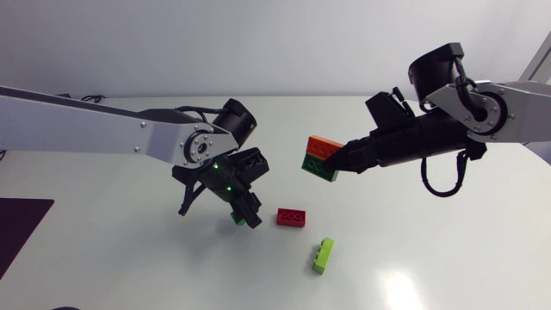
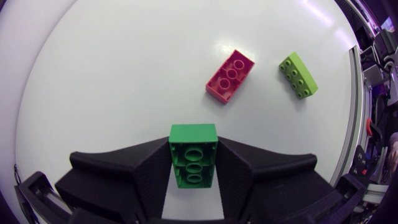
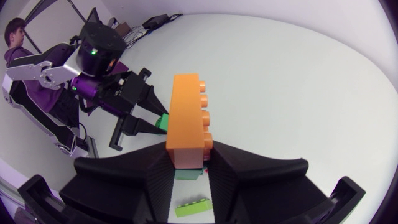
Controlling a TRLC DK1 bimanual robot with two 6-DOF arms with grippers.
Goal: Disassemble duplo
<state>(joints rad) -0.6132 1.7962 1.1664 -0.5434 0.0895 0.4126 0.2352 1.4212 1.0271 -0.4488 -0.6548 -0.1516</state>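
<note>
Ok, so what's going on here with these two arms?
The left hand is shut on a single green brick. The right hand holds a two-brick stack, orange on green, up off the table, not yet pulled apart. A red brick and a lime brick lie loose on the table.

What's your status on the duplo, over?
Left gripper shut on green brick. Right gripper shut on orange-green stack. Red brick and lime brick loose on table, apart from both grippers.

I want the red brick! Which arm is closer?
Left. The left jaws, gripping a green brick, are close beside the red brick; the right jaws hold the orange-green stack farther off.
</note>
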